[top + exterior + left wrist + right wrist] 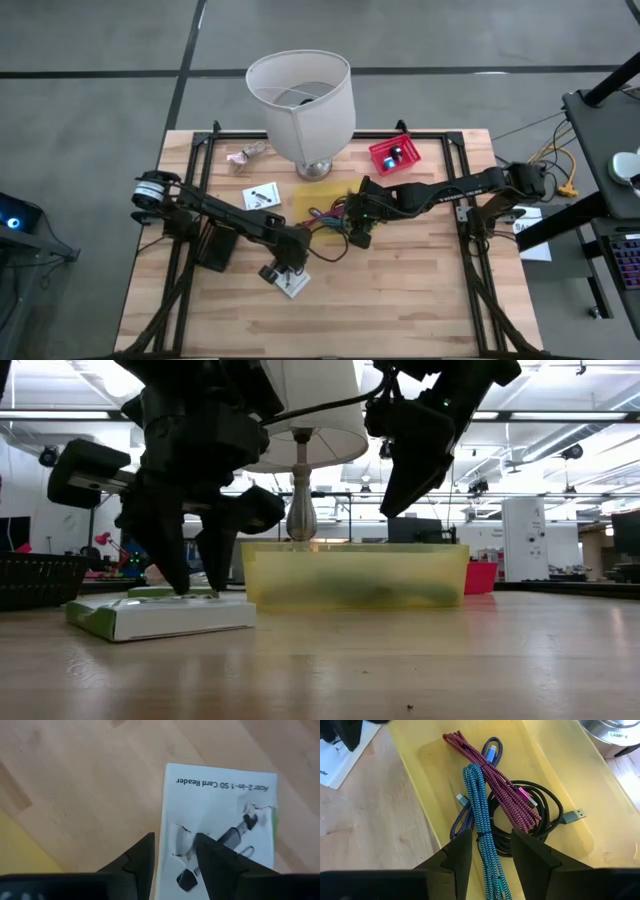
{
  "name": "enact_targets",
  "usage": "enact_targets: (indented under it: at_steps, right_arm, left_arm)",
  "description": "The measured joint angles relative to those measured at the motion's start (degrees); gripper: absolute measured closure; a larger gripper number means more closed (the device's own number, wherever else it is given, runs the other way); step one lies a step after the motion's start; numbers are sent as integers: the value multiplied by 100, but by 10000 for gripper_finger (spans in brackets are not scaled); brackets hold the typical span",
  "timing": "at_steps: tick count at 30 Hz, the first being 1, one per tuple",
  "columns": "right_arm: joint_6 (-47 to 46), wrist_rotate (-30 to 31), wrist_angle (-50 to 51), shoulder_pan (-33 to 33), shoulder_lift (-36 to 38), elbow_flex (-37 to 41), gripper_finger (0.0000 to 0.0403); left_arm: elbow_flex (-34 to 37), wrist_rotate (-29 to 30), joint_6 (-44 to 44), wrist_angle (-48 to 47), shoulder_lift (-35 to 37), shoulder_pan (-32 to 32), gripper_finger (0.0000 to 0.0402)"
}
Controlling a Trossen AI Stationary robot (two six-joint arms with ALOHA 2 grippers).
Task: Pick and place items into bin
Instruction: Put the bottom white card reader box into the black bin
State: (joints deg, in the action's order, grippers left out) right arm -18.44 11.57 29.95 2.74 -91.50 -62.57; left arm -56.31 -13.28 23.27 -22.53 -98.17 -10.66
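Yellow bin [560, 795]: I see a translucent tray on the wooden table [420, 290], just in front of the white lampshade [300, 100].
Cables: a teal braided cable [482, 820], a magenta braided cable [490, 775], a purple cable [492, 750] and a coiled black cable [545, 815] lie tangled inside the bin.
Right gripper [490, 845]: I have it hovering over the bin, fingers parted by a narrow gap and closed on nothing; the teal cable lies below that gap.
Left gripper [175, 852]: it sits low over a white SD card reader box [220, 815] lying flat on the table outside the bin; fingers are slightly apart, tips at the box top, with no grip that I can see.
Red tray [394, 154]: beside the lamp, with small dark things inside.
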Motion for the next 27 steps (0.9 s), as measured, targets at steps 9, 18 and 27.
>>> enact_targets:
  at_steps: [9, 18, 27]
  right_arm:
    - [0, 0, 1, 0, 0, 0, 287]
    - [-1, 0, 1, 0, -1, 0, 288]
    - [0, 0, 15, 0, 1, 0, 298]
  left_arm:
    - [20, -76, -43, 127, -336, 4, 284]
    - [8, -50, -44, 138, -348, 7, 334]
    - [0, 25, -746, -2, -188, 7, 397]
